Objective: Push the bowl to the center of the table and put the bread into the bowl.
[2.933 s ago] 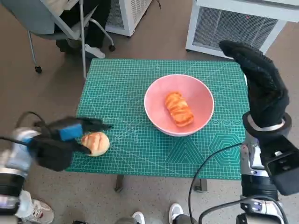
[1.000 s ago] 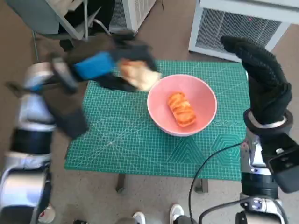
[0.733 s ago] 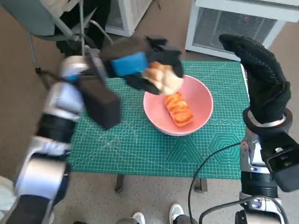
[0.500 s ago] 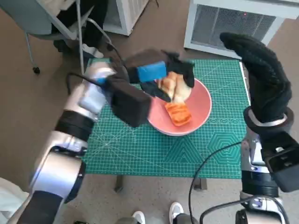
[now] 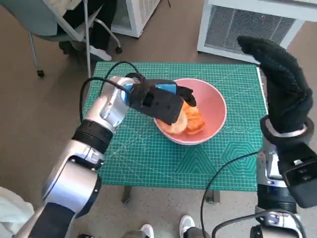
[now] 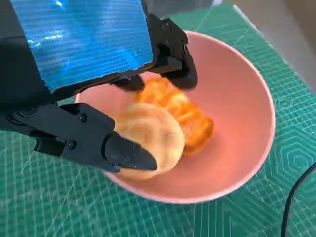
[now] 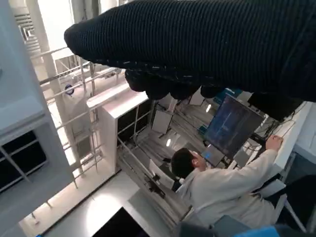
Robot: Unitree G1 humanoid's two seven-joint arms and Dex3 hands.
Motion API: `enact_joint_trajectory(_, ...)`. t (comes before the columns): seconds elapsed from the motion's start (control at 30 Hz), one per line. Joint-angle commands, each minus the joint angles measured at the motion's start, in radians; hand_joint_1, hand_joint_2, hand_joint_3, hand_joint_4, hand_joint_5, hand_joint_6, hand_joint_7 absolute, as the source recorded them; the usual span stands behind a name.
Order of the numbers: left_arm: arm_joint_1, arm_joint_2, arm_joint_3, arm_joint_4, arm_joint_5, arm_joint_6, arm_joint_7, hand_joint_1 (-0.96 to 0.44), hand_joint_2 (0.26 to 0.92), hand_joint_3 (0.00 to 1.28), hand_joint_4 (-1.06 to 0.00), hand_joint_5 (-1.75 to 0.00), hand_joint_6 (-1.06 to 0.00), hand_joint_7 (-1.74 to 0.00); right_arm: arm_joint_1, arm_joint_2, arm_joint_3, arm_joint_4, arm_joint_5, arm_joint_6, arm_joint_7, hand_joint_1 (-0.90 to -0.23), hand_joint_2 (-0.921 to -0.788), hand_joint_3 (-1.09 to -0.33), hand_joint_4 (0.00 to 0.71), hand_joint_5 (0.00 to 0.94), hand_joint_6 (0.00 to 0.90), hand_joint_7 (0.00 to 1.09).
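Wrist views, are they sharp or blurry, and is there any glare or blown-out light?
Left wrist view: the round bread is blurry and the pink bowl slightly soft, with glare streaking the blue tape on the left hand. Right wrist view: the right hand is a dark band, the bright window area is washed out, and the scene looks turned on its side.

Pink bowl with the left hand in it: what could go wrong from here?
1. The round pale bun sits near the rim of the pink bowl, against the orange glazed bread; a quick release could tip it onto the green cutting mat.
2. The left hand is inside the bowl, so pulling out sideways might drag it.
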Motion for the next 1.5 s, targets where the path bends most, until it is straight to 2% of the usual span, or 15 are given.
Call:
enact_joint_trajectory(0.03,0.014,0.013,0.060,-0.030,-0.057,-0.077,0.057,-0.39,0.920,0.06,-0.06,0.00,-0.16,-0.19,0.020,-0.005,-0.008,-0.011,-0.011,0.019,-0.014,-0.586,-0.921,-0.769,0.270,0.001,-0.001,0.62)
enact_joint_trajectory(0.13,0.031,0.014,0.101,-0.024,-0.097,-0.128,0.091,-0.42,0.921,0.05,-0.02,0.00,-0.13,-0.17,0.016,-0.006,-0.011,-0.011,-0.008,0.023,-0.017,-0.585,-0.921,-0.769,0.270,0.001,-0.001,0.62)
enact_joint_trajectory(0.43,0.093,-0.009,0.293,-0.027,-0.310,-0.294,0.152,-0.46,0.921,0.05,-0.01,0.00,-0.14,-0.16,-0.002,-0.002,-0.020,-0.023,-0.016,0.038,-0.040,-0.578,-0.921,-0.770,0.273,0.002,0.003,0.63)
enact_joint_trajectory(0.57,0.141,-0.049,0.378,-0.058,-0.406,-0.356,0.209,-0.46,0.921,0.11,-0.07,-0.03,-0.19,-0.17,-0.009,-0.001,-0.023,-0.031,-0.014,0.048,-0.050,-0.569,-0.921,-0.772,0.273,0.002,0.003,0.63)
enact_joint_trajectory(0.73,0.207,-0.143,0.483,-0.123,-0.553,-0.400,0.268,-0.51,0.921,0.20,-0.16,-0.05,-0.25,-0.18,-0.031,0.005,-0.024,-0.035,-0.019,0.068,-0.072,-0.568,-0.921,-0.771,0.276,0.003,0.003,0.63)
enact_joint_trajectory(1.0,0.303,-0.209,0.492,-0.311,-0.606,-0.411,0.324,-0.52,0.921,0.33,-0.24,-0.06,-0.26,-0.18,-0.065,0.018,-0.017,-0.022,-0.034,0.089,-0.099,-0.547,-0.921,-0.770,0.274,0.002,0.009,0.62)
enact_joint_trajectory(1.17,0.358,-0.219,0.488,-0.421,-0.643,-0.385,0.303,-0.52,0.921,0.36,-0.24,-0.05,-0.27,-0.19,-0.089,0.029,-0.011,-0.009,-0.047,0.105,-0.118,-0.550,-0.921,-0.769,0.276,0.003,0.019,0.62)
enact_joint_trajectory(1.5,0.415,-0.234,0.472,-0.538,-0.674,-0.340,0.292,-0.57,0.921,0.39,-0.23,-0.03,-0.26,-0.20,-0.103,0.038,-0.002,-0.024,-0.071,0.125,-0.137,-0.566,-0.921,-0.762,0.281,0.004,0.036,0.61)
